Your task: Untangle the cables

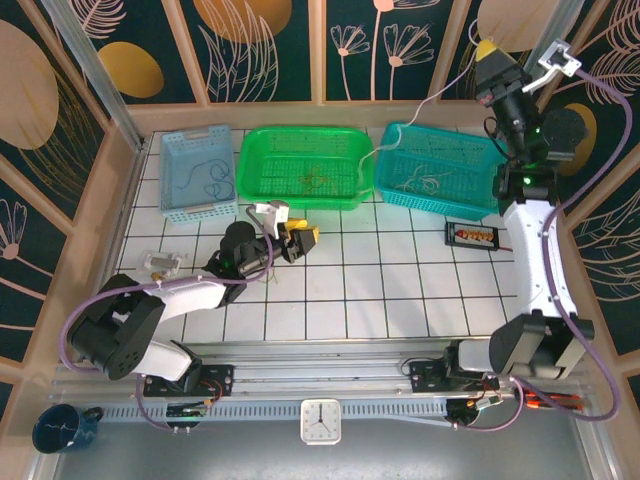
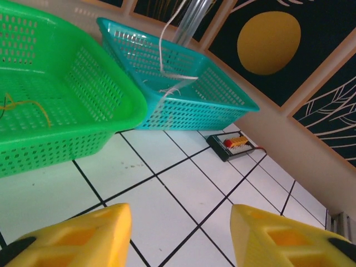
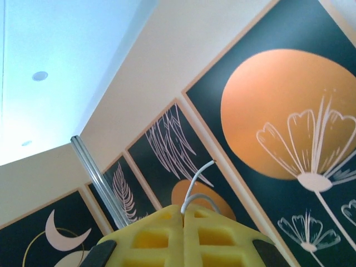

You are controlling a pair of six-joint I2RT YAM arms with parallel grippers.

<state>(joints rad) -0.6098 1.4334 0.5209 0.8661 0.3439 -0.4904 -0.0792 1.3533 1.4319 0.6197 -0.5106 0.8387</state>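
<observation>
My right gripper (image 1: pixel 487 48) is raised high at the back right and is shut on a whitish cable (image 1: pixel 425 100). That cable hangs down toward the teal basket (image 1: pixel 470 200). In the right wrist view its end (image 3: pixel 196 186) sticks out from between the closed fingers (image 3: pixel 182 210). My left gripper (image 1: pixel 305 232) is low over the tiles in front of the green basket (image 1: pixel 300 198). It is open, with only bare tile between its fingers (image 2: pixel 181 214). A tan-gold cable (image 2: pixel 28 105) lies in the green basket. Dark grey cables (image 1: pixel 205 180) lie in the light blue basket (image 1: pixel 170 170).
A small black box with red parts (image 1: pixel 473 235) sits on the tiles by the right arm. A little metal piece (image 1: pixel 165 262) lies near the left arm's elbow. Wooden walls ring the table. A clock (image 1: pixel 320 420) and a blue mug (image 1: pixel 65 428) sit beyond the near rail.
</observation>
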